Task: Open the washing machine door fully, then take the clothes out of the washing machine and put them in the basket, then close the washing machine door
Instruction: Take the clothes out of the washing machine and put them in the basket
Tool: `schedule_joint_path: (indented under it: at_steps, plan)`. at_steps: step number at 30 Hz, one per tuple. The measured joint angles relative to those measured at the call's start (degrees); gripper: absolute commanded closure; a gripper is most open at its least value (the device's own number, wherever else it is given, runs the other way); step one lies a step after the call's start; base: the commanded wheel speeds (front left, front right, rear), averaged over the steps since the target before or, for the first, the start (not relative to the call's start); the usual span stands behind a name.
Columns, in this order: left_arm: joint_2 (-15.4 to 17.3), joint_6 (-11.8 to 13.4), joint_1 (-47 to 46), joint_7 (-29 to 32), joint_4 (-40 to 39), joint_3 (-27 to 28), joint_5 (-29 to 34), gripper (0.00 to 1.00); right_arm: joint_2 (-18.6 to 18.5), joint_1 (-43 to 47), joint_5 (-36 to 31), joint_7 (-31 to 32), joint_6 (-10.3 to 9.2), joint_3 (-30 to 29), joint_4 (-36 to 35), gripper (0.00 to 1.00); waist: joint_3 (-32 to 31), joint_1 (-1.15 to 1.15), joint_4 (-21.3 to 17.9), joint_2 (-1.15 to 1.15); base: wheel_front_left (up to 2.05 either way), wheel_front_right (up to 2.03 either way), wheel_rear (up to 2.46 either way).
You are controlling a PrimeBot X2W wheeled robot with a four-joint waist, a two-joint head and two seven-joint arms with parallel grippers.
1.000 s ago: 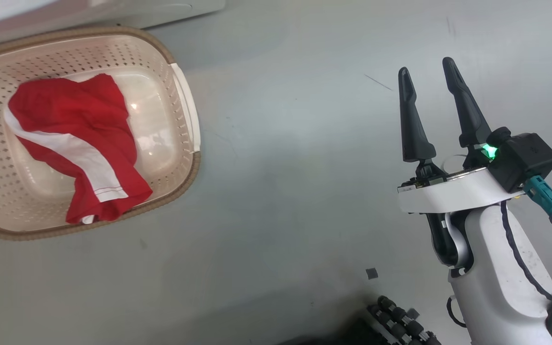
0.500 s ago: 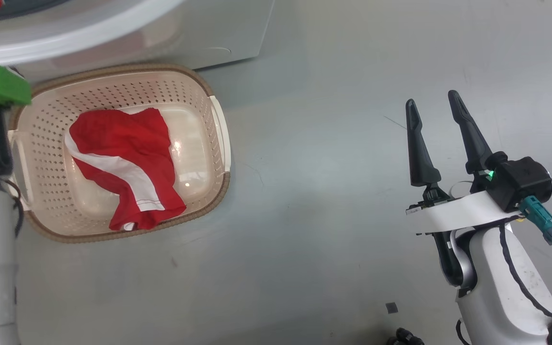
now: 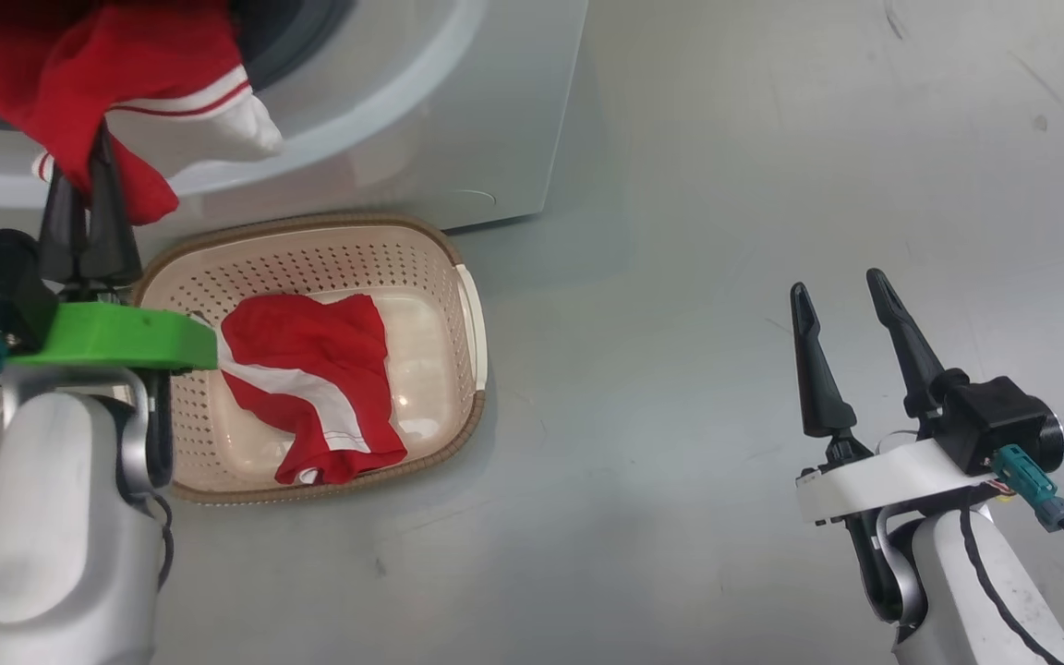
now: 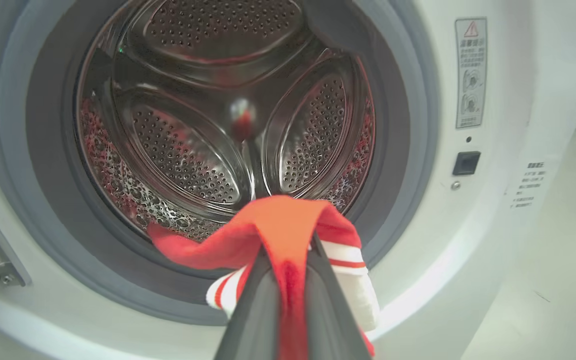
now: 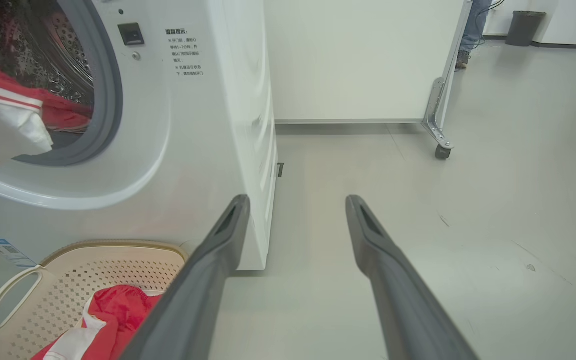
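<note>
Here, left pincer (image 4: 289, 252) clenched on red garment (image 4: 278, 225) — tips lost under it — right pincer (image 3: 837, 282) splayed, empty.

Red-and-white clothes (image 3: 310, 388), cream basket (image 3: 458, 277)

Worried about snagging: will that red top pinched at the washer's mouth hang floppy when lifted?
Probably floppy: the red top sags in folds either side of the pinch. Its loose end, lying across the grey seal, may drag there.

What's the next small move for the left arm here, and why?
Probably pull the left end effector back and down toward the basket: it is shut on a red garment hanging out of the machine, and the basket sits at the machine's foot.
</note>
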Motion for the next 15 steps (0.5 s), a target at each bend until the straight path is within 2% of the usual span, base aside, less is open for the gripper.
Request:
schedule_joint_path:
  at_steps: [8,15]
  plan:
    - [-2.1,0.0,4.4,0.0,-6.4,-3.3,1.3,1.00,-0.5,2.8,-0.7,0.0,0.01,-0.4,-0.1,0.00,-4.6,0.00,2.5,0.00,0.00,0.00,0.00]
    - [-2.1,0.5,9.2,-0.2,-9.8,-3.7,1.6,1.00,-0.5,4.3,-1.1,0.0,0.43,0.2,-0.5,0.00,-7.1,0.00,4.7,0.00,0.00,0.00,0.00]
